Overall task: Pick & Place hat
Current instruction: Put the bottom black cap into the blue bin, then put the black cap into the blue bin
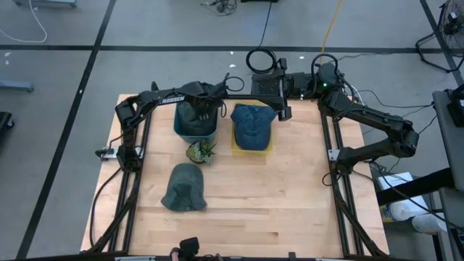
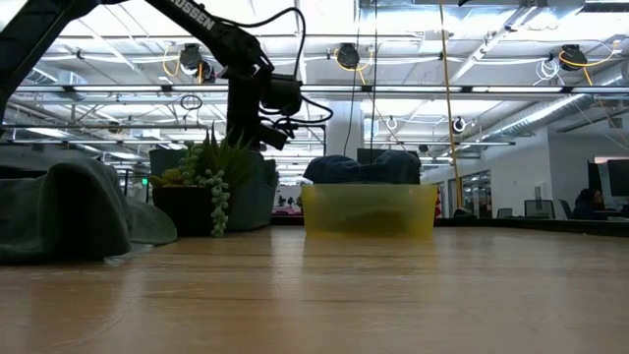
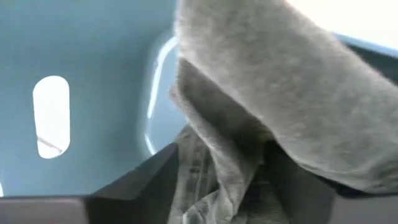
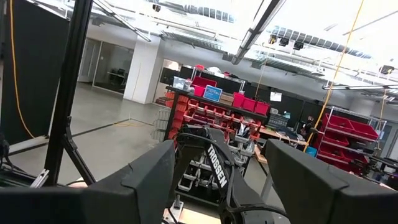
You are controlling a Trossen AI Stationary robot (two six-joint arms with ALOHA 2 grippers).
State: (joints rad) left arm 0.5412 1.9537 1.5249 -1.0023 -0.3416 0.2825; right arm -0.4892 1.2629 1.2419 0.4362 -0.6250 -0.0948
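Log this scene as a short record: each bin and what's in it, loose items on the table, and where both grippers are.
blue bin: grey hat inside
left gripper: over the blue bin, fingers apart around the grey hat
yellow bin: holds blue cap
loose on table: second grey hat, potted succulent
right gripper: open, raised beside the yellow bin, holding nothing

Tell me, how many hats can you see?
3. A grey hat is in the blue bin under the left gripper. A blue hat sits in the yellow bin. Another grey hat lies on the table. More could be hidden.
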